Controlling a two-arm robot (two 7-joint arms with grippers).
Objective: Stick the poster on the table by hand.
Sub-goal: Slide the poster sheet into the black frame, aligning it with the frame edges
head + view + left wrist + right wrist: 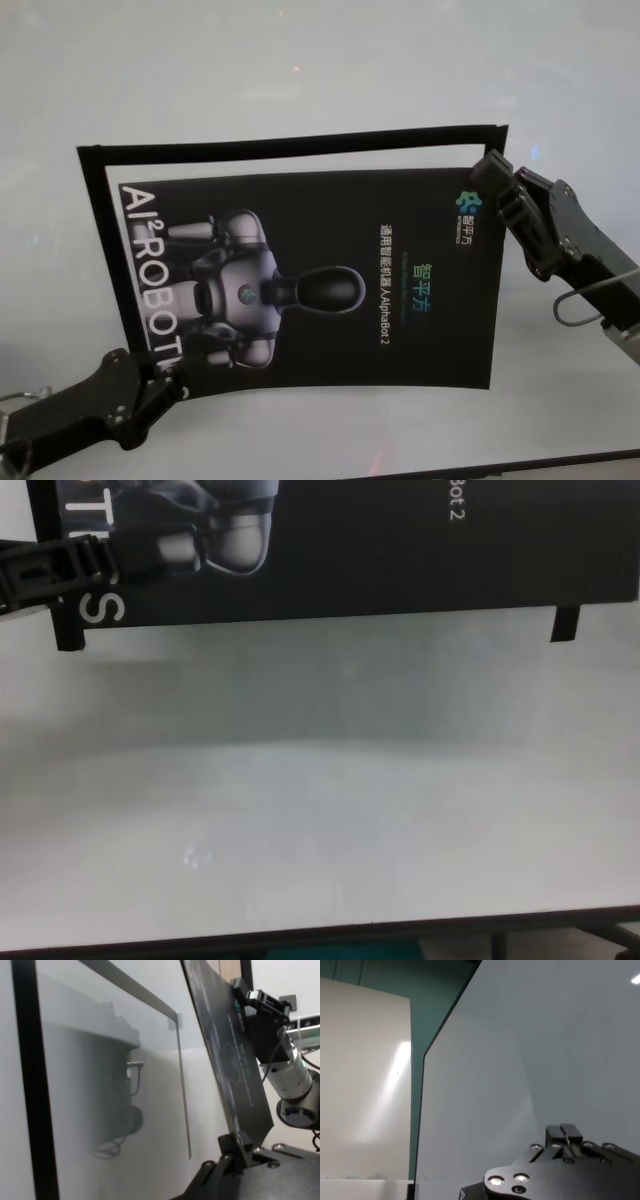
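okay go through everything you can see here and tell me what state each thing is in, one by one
poster: lifted off the table, tilted, held at two opposite corners.
left gripper: shut on the poster's near-left corner.
right gripper: shut on the poster's far-right corner.
black tape frame: stuck flat along the far and left sides.
table: bare white top under the poster.

Past the tabletop's dark edge there's a plain cream panel (365,1085) with a soft streak of light on it, and a teal-green band (420,990) right beside it. A small grey wall socket (289,1000) sits further off.
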